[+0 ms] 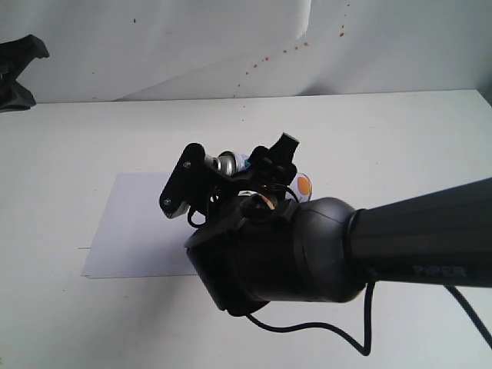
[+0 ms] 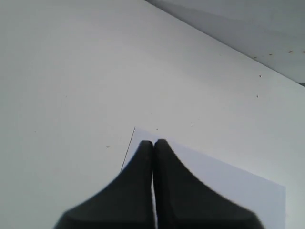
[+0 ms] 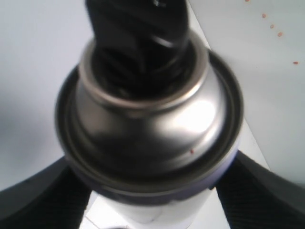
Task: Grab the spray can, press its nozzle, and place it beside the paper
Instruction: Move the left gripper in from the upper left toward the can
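The spray can (image 1: 304,184) is in my right gripper (image 1: 231,165), over the right part of the white paper (image 1: 138,231). Its silver domed top (image 1: 225,163) points left in the exterior view. In the right wrist view the silver top (image 3: 147,119) fills the picture, with the black nozzle (image 3: 138,28) on it. My right gripper (image 3: 150,210) is shut on the can's white body, one black finger (image 3: 33,200) on each side. My left gripper (image 2: 153,141) is shut and empty, above a corner of the paper (image 2: 228,186). It shows at the upper left edge in the exterior view.
My right arm (image 1: 415,246) reaches in from the right and hides the paper's right side. A black cable (image 1: 323,330) loops below it. My left gripper shows at the far left edge. The back wall (image 1: 307,46) has red specks.
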Robot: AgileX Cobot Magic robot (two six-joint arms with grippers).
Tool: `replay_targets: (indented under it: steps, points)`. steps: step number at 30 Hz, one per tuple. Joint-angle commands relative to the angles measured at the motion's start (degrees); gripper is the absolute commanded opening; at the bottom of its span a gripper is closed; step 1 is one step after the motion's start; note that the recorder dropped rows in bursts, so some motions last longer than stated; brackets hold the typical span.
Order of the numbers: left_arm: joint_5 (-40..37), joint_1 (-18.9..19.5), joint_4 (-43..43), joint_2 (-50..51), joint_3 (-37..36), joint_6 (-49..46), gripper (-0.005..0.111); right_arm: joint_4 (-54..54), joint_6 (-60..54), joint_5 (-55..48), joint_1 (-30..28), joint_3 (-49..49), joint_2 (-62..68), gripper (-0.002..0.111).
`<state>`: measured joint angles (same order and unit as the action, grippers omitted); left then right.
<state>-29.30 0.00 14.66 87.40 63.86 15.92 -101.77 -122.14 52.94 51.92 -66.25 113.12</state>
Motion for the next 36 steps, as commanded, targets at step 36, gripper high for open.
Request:
replay_targets:
  steps: [36]
  points:
    - [-36.67, 0.54, 33.07, 30.22, 29.77, -36.15, 0.0, 1.83, -0.6, 0.06, 0.09, -0.58, -0.7, 0.0]
